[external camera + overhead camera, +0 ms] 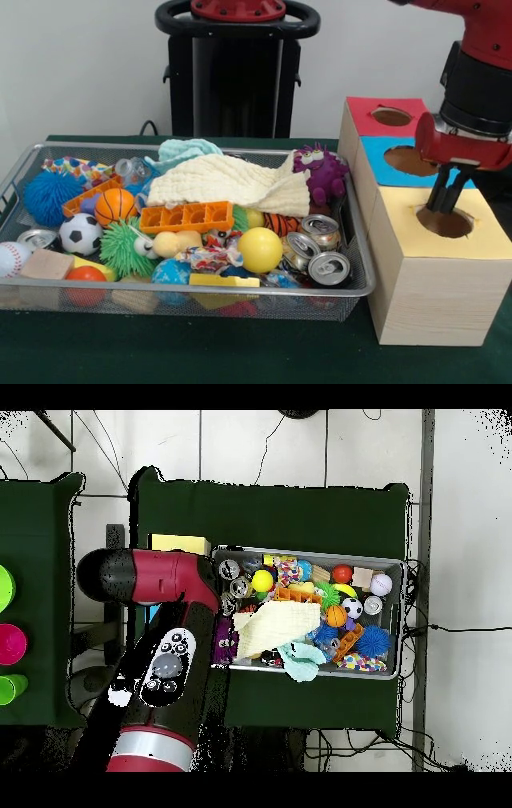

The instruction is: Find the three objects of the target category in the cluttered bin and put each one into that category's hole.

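The wire mesh bin (358, 240) sits left of the boxes and is full of clutter; it also shows in the overhead view (401, 619). A crumpled multicoloured wrapper (210, 258) lies near its front middle. A white polka-dot wrapper (76, 168) lies at its back left corner, and in the overhead view (362, 664). My gripper (445, 206) hangs over the hole (448, 224) in the yellow-topped box (440, 280), its tips at the hole's mouth. I see nothing in it. In the overhead view my arm (165, 654) hides the gripper.
A cream cloth (232, 182) and a pale blue cloth (186, 150) cover the bin's back middle. A purple plush (320, 172), cans (320, 248), balls and an orange tray (186, 216) fill the rest. The blue box (384, 164) and red box (376, 108) stand behind the yellow one.
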You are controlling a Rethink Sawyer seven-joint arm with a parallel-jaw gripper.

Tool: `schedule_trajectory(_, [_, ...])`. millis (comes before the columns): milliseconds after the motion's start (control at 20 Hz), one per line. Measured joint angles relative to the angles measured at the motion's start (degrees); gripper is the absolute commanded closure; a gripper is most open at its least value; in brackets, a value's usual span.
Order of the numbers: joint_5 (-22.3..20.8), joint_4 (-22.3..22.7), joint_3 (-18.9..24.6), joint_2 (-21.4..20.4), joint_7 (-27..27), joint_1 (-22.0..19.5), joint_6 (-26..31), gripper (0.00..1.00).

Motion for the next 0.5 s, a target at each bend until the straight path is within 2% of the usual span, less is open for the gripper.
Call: schedule_trajectory(500, [0.0, 0.0, 0.0, -0.6, 0.0, 0.0, 1.3, 1.00])
